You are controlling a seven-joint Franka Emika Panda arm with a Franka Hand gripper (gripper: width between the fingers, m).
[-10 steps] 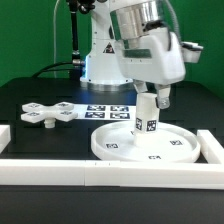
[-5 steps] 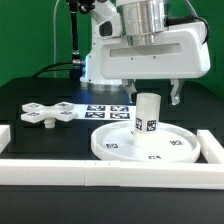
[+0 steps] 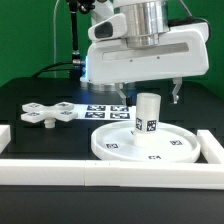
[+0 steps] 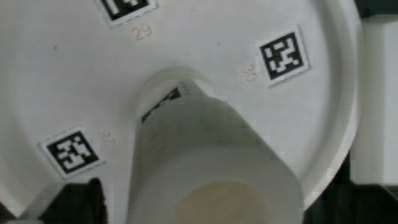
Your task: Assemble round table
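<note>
The gripper hangs over the short leg, its fingers spread wide and holding nothing. Below it the round disc lies flat, rim up, probably so the leg can stand upright at its centre. The cross base waits well apart on the black table, with a green backdrop behind.

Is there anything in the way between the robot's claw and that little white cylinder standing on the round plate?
Nothing visible. The open gripper hangs directly above the upright leg on the round disc, with only air between them. The cross-shaped base lies off toward the exterior view's left, out of the path.
</note>
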